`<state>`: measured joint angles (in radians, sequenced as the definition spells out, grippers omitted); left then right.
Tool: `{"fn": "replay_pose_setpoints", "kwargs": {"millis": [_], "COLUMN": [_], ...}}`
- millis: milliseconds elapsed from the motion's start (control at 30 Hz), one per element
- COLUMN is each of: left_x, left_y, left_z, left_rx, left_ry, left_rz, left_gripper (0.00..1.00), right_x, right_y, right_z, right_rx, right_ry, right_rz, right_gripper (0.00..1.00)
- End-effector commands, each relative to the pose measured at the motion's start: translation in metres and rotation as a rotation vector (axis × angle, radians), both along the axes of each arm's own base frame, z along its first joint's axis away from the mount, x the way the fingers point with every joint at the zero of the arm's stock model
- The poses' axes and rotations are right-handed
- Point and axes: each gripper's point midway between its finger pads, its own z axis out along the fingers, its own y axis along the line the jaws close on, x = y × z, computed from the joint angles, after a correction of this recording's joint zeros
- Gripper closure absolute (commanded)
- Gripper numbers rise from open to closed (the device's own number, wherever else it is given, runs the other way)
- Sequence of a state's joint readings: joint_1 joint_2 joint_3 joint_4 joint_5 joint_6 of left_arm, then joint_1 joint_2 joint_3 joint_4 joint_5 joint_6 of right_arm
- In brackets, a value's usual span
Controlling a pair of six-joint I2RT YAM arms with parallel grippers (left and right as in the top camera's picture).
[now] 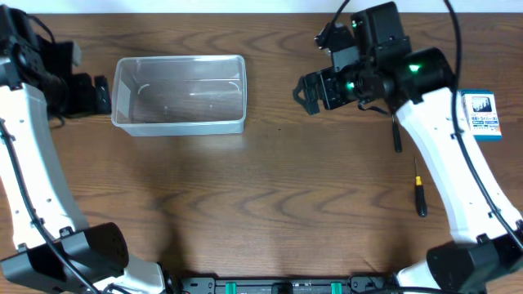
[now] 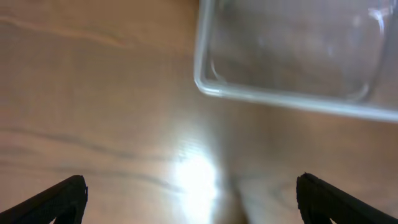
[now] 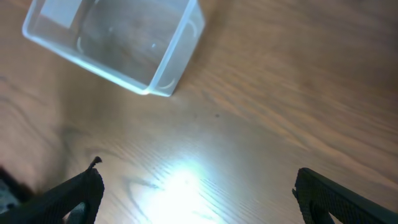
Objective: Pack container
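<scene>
The clear plastic container (image 1: 180, 94) stands empty at the back left of the wooden table; its corner shows in the left wrist view (image 2: 292, 56) and in the right wrist view (image 3: 118, 46). My left gripper (image 1: 100, 92) hovers just left of the container, open, nothing between its fingers (image 2: 62, 199). My right gripper (image 1: 309, 91) hangs open over bare table to the right of the container, its fingers (image 3: 78, 196) wide apart. Two small screwdrivers lie at the right, one dark (image 1: 398, 135) and one with a yellow band (image 1: 419, 196).
A small blue-and-white printed box (image 1: 480, 116) lies near the right edge. The right arm's white link (image 1: 445, 155) crosses over the table beside the screwdrivers. The left arm (image 1: 29, 155) runs along the left edge.
</scene>
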<state>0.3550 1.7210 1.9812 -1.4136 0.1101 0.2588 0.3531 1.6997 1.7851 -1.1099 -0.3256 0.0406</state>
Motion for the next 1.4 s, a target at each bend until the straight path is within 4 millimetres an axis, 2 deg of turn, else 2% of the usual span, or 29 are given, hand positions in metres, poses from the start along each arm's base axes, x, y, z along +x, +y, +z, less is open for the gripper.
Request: {"fn": "replay_pose_setpoints", "kwargs": {"millis": [0,133,300,600,733,967,1100,1267,1367], "left_x": [0.014,0.022,0.039,0.070,0.086,0.114,0.124,0.127,0.128], "left_y": [0.002,0.005,0.008,0.020,0.026,0.037,0.041,0.042,0.043], "left_z": [0.002,-0.001,0.005,0.017,-0.001,-0.053,-0.070,-0.087,-0.094], "left_rx": [-0.011,-0.008,0.003,0.050,0.046,0.025,0.020,0.012,0.008], "left_ry": [-0.037,-0.051,-0.125,-0.247,-0.232,-0.165,-0.153,-0.120,-0.109], "left_rz": [0.004,0.003,-0.004,-0.007,-0.007,-0.007,-0.007,-0.013,-0.013], "left_gripper": [0.02,0.02,0.02,0.02,0.02,0.02,0.02,0.00,0.10], "right_x": [-0.001,0.005,0.018,0.019,0.024,0.025,0.020,0.014,0.013], "right_y": [0.020,0.037,0.057,0.078,0.084,0.086,0.086,0.086,0.086], "right_z": [-0.010,-0.023,-0.027,-0.034,-0.040,-0.040,-0.044,-0.054,-0.060], "right_rx": [0.024,0.036,0.057,0.063,0.066,0.071,0.062,0.046,0.039], "right_ry": [0.026,0.022,-0.027,-0.047,-0.052,-0.056,-0.032,0.009,0.027], "right_rz": [0.082,0.145,0.177,0.217,0.223,0.227,0.231,0.237,0.236], "right_gripper": [0.01,0.01,0.01,0.01,0.01,0.01,0.01,0.01,0.01]}}
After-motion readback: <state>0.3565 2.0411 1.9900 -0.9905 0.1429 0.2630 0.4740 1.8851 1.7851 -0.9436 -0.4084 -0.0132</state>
